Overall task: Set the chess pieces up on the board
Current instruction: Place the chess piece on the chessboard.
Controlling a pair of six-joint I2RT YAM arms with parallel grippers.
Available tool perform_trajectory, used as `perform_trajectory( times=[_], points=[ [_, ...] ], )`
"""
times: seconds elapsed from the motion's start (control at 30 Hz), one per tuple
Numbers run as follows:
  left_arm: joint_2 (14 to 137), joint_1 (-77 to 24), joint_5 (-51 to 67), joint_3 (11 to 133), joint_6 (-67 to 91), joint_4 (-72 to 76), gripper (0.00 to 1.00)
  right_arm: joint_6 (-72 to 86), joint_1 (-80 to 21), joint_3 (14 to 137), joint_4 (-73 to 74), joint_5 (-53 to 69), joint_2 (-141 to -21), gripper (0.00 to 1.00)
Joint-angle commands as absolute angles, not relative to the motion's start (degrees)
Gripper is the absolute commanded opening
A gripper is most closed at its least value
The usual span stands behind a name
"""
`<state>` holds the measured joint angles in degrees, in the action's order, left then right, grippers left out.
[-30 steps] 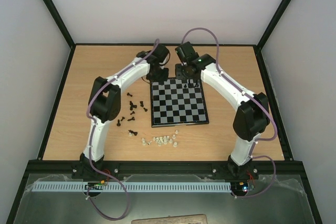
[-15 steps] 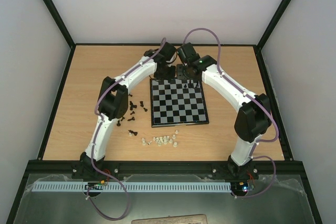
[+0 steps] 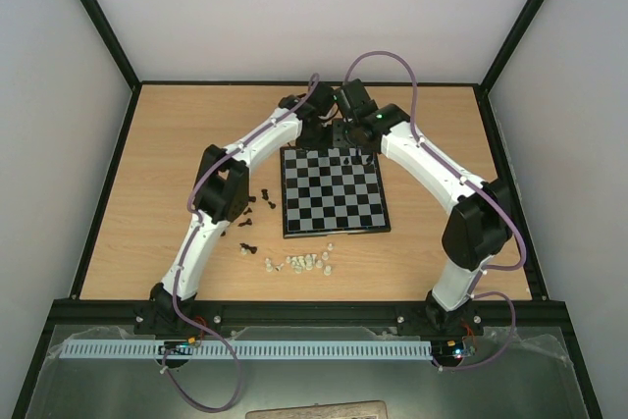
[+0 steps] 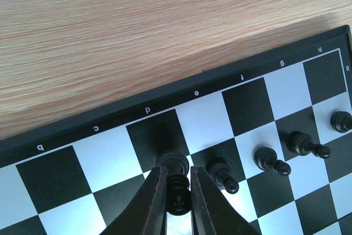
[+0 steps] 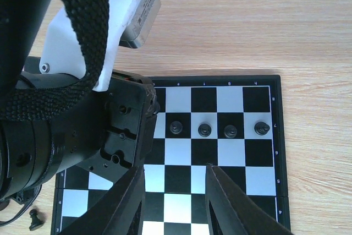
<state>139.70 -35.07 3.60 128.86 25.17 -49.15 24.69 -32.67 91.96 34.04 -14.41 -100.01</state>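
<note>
Clamping a black chess piece [image 4: 176,184] at bottom centre, the left gripper [image 4: 177,171] sits over the board [image 4: 82,129]; the right gripper [image 5: 174,170] (jaws parted) holds nothing.

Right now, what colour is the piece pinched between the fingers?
Black: the chess piece in the left gripper, clearest in left wrist view.

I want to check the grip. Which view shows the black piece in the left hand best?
The left wrist view: the black piece shows close up, pinched in the left hand over the board. The top view leaves it too small to make out; in the right wrist view the left hand's casing hides it.
</note>
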Motion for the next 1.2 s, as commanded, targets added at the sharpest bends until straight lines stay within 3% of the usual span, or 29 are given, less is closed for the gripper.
perform_trajectory(
  times=[0.0,0.7,0.93,1.17],
  points=[
    [141.00,-35.07,2.10,130.96,25.93,-49.93,0.06,25.05,-32.43,91.14,34.14,-14.43,-98.56,0.31],
    [143.17,-34.15,2.53,131.11,25.71,-48.34,0.12,24.78,-32.43,90.96,33.66,-13.24,-99.61,0.31],
    [142.74,-34.04,2.29,131.05,25.74,-48.60,0.31,24.79,-32.44,90.96,33.57,-13.02,-99.87,0.31],
    [140.10,-34.04,2.42,130.81,26.02,-47.94,0.38,24.87,-32.50,90.90,33.44,-13.06,-98.97,0.31]
  ],
)
